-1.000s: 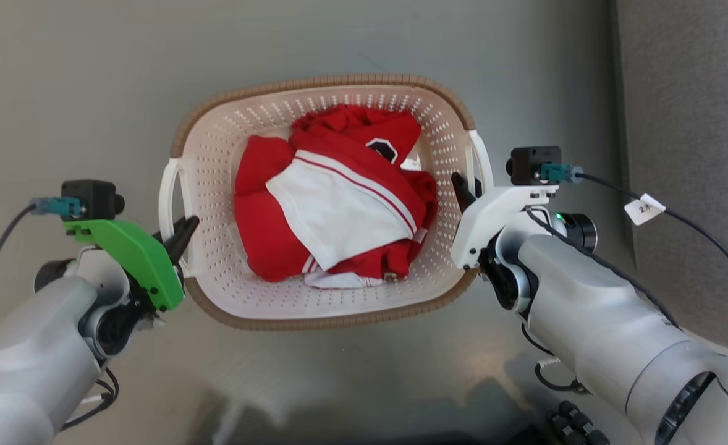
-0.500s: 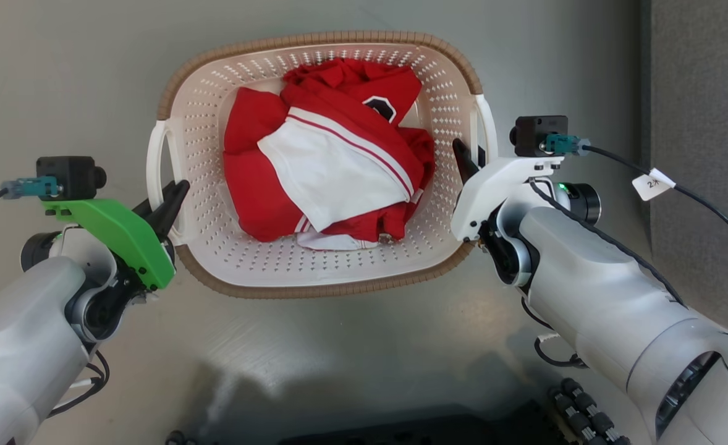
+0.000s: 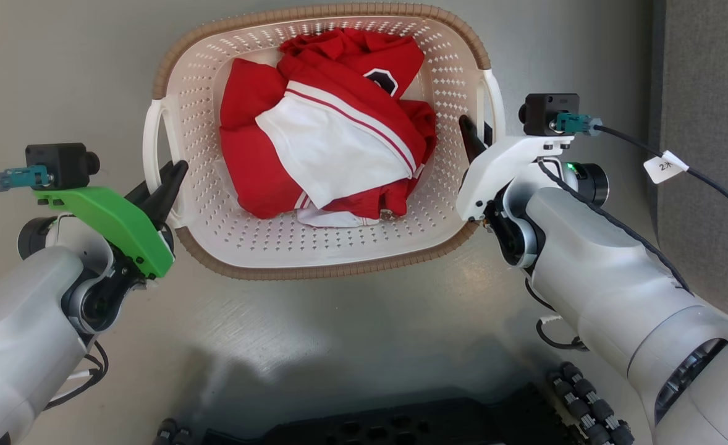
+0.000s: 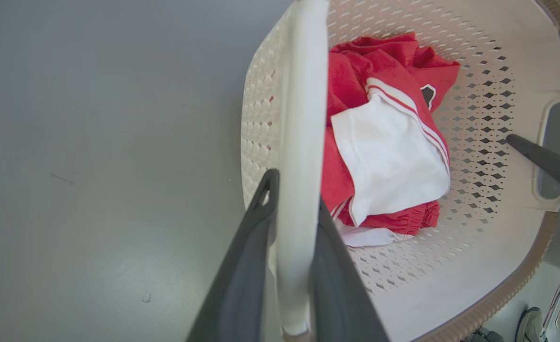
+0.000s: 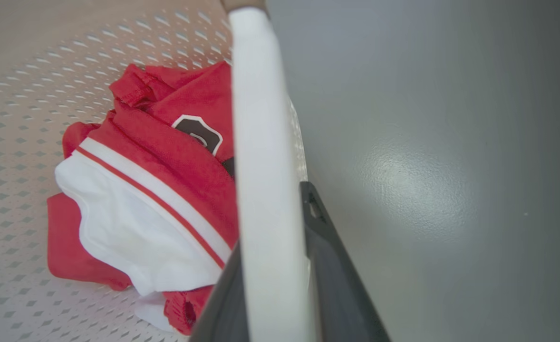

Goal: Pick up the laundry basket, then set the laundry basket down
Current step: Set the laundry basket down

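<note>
Everything here is pointing to a robotics test space rather than a lived-in home. A smooth grey floor [image 3: 61,74] is catching a dull sheen of light, and a strip of grey, felt-like surface [image 3: 710,62] is running along its right edge in the head view. A paper tag [image 3: 665,167] marked "2X" is hanging on a camera cable [image 3: 623,139], while the domestic note is coming from a laundry basket [image 3: 314,272] holding a red and white garment [image 3: 333,148] — whether the grey strip is carpet or a partition is staying unclear.
</note>
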